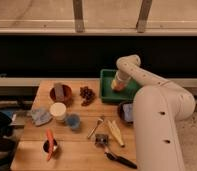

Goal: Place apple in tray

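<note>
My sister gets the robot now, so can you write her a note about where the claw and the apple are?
Claw: down inside the green tray, at its left part. Whether it is open or shut cannot be told.
Apple: an orange-yellow shape right at the claw, inside the tray. It is unclear whether it rests on the tray floor or is held.
Done: apple brought over and into the tray.
Left: confirm the release, then lift the arm out without bumping the tray wall.
</note>
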